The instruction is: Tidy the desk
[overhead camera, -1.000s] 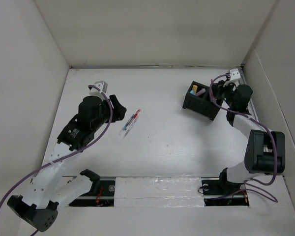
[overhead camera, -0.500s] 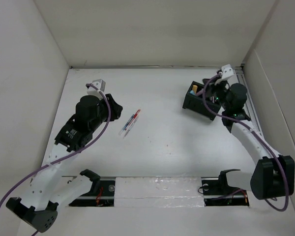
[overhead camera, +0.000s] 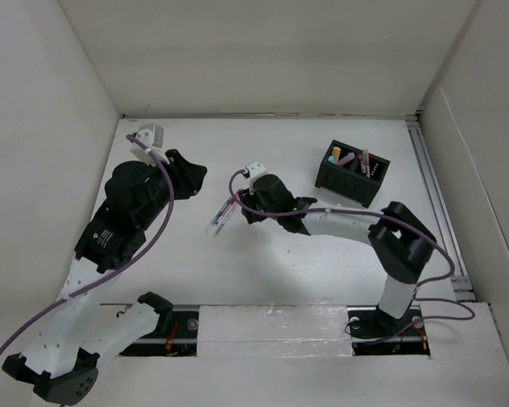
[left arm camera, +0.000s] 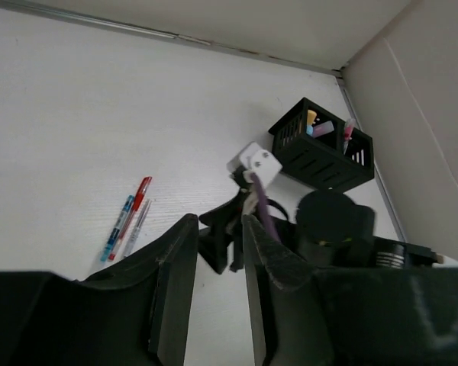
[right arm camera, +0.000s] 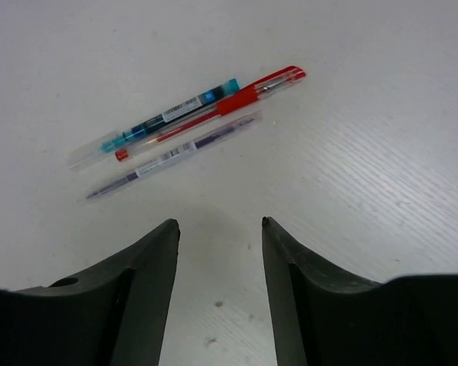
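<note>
Three pens lie side by side on the white desk [overhead camera: 280, 271]: a blue pen [right arm camera: 160, 118], a red pen [right arm camera: 214, 107] and a clear pen [right arm camera: 175, 152]. In the top view the pens [overhead camera: 223, 212] sit left of centre. My right gripper [right arm camera: 220, 223] hangs just short of them, open, with nothing between its fingers; from above the right gripper [overhead camera: 242, 209] is at their right side. My left gripper [overhead camera: 195, 176] is farther left and back. Seen from its own wrist, the left gripper [left arm camera: 217, 223] shows a narrow empty gap.
A black compartmented box [overhead camera: 351, 172] with several pens standing in it sits at the back right. White panel walls [overhead camera: 76, 127] border the desk on three sides. The right arm's links [overhead camera: 399, 246] stretch across the middle right.
The right arm has swung from the black box across to the pens, and its jaws have opened. The left arm has risen, and its jaws have narrowed.
</note>
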